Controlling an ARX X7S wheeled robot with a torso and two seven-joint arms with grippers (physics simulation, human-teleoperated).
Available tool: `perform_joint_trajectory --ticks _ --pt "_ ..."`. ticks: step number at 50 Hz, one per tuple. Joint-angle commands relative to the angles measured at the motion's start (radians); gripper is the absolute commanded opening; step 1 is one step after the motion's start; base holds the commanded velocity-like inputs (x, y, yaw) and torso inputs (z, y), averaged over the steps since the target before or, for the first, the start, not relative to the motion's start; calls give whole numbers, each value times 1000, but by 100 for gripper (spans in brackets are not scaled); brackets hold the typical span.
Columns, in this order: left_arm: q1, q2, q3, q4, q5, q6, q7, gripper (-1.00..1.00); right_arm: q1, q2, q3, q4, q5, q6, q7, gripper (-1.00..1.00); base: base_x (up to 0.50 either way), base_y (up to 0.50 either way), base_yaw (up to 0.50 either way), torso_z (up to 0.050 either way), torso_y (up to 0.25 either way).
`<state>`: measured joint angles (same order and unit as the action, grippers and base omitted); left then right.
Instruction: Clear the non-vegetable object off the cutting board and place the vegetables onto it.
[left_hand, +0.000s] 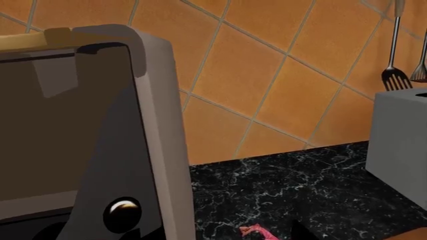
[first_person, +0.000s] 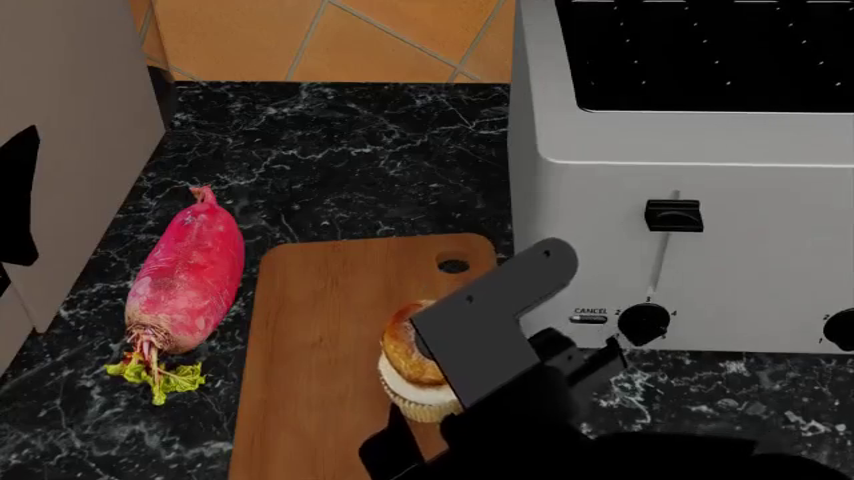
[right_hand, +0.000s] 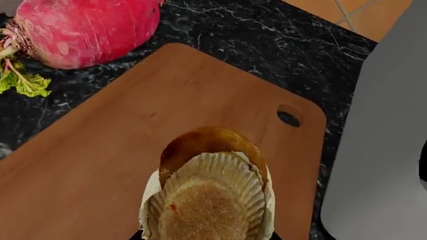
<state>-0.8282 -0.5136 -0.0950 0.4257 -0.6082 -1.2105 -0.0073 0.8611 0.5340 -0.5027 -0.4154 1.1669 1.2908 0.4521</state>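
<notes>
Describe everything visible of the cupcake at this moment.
The cupcake has a glossy golden-brown domed top and a pale pleated paper case with a speckled tan base. It is tipped, its base facing the right wrist camera, over the wooden cutting board on the side nearer the toaster. The right claw is at it, partly covering it in the head view; whether it still touches the board cannot be told.

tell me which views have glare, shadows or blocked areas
Head view: even flat lighting, no glare; the right gripper and arm block the lower right and part of the cupcake. Left wrist view: a pale housing fills the left half, with one small glint low on it. Right wrist view: sharp, soft sheen on the radish, no strong shadows.
</notes>
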Motion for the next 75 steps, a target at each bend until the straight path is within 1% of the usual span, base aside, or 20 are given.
perform_joint_trajectory --ticks 1,5,12,18,22,26,32,39,44,52,58,61,68,70,75 --pt "-39 35 -18 -105 -62 17 -62 100 16 31 64 -120 171 78 109 -100 17 0 -12 0 0" --pt "-34 35 -17 -103 -62 19 -64 100 30 57 113 -172 305 104 199 -100 16 0 -12 3 0" --pt "-37 32 -16 -96 -67 13 -68 100 34 115 152 -218 434 99 282 -100 16 0 -11 1 0" --pt "-34 32 -17 -94 -71 17 -68 100 25 193 191 -261 557 67 360 -100 16 0 -11 0 0" --pt "-35 30 -20 -90 -75 13 -70 100 29 244 216 -277 613 47 388 -100 16 0 -11 3 0" --pt "-35 29 -21 -91 -77 13 -71 100 6 289 258 -288 630 22 387 -100 15 0 -11 0 0" --pt "-37 35 -16 -106 -75 23 -70 100 -66 348 339 -294 604 -17 358 -100 16 0 -11 2 0" --pt "-55 44 -15 -99 -87 4 -82 100 -157 396 413 -285 488 -34 286 -100 18 0 -12 1 0" --pt "-52 39 -18 -99 -89 4 -83 100 -242 438 488 -280 448 -71 252 -100 18 1 -12 0 0" --pt "-48 34 -10 -88 -93 7 -81 100 -367 461 552 -257 311 -114 178 -100 18 0 -12 1 0" --pt "-36 27 -2 -81 -92 13 -77 100 -431 495 625 -212 268 -149 146 -100 16 0 -12 2 0" --pt "-37 28 7 -81 -90 17 -76 100 -483 517 653 -195 206 -161 145 -100 16 0 -9 0 0" --pt "-41 24 4 -74 -96 9 -82 100 -548 533 703 -166 184 -170 162 -100 16 0 -12 1 0" --pt "-42 24 3 -81 -89 9 -92 100 -561 528 721 -142 205 -166 184 -100 16 0 -7 0 0" --pt "-40 25 -2 -82 -96 5 -94 100 -609 525 730 -109 153 -184 162 -100 16 0 -10 2 0"
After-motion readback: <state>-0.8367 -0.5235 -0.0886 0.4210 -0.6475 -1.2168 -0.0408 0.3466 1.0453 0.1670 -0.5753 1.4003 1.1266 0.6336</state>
